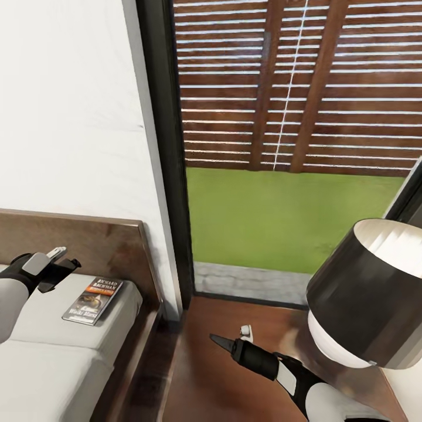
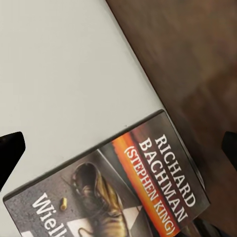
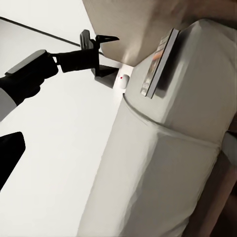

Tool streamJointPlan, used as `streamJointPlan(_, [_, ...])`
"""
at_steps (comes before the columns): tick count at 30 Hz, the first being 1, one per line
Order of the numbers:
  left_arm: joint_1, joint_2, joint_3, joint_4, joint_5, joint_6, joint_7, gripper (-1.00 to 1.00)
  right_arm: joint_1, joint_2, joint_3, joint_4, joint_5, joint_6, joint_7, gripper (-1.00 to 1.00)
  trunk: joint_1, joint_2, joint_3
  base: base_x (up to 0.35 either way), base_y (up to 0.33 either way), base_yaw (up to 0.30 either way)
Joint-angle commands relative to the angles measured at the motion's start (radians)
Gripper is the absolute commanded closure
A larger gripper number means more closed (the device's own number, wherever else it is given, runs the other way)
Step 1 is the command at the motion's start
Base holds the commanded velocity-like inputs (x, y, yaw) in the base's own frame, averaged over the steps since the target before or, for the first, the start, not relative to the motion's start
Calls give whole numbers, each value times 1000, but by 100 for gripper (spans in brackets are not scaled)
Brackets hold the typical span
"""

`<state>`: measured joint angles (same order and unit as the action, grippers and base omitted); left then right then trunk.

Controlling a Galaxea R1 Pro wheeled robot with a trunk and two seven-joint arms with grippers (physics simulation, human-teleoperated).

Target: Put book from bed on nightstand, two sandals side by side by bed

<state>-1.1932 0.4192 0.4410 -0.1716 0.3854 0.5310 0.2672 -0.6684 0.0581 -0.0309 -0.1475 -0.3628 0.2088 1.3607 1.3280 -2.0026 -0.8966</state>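
Note:
The book (image 1: 94, 300) lies flat on the light-grey mattress (image 1: 53, 346) of the bed, close to the dark wood headboard (image 1: 111, 246). Its cover reads "RICHARD BACHMAN" over an orange band (image 2: 148, 182). My left gripper (image 1: 61, 261) hovers open just above and left of the book, one dark finger (image 2: 10, 153) at each side of the wrist view. In the right wrist view the book (image 3: 158, 64) is edge-on, with the left gripper (image 3: 98, 47) beyond it. My right gripper (image 1: 232, 337) is open and empty over the nightstand's glossy brown top (image 1: 223, 387). The sandals are out of view.
A large lamp with a black shade (image 1: 369, 293) stands close to my right forearm. A tall black-framed window (image 1: 170, 176) shows grass and a slatted fence. A white wall (image 1: 70, 105) rises behind the headboard.

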Motion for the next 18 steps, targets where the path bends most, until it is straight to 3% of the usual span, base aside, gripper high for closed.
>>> streamJointPlan(1, [0, 0, -1, -2, 11, 4, 7, -100, 0, 0, -3, 0, 0, 10, 3, -100, 0, 0, -2, 0, 0, 0])
streamJointPlan(18, [0, 3, 3, -2, 25, -5, 5, -100, 0, 0, -4, 0, -1, 11, 3, -100, 0, 0, -19, 0, 0, 0])
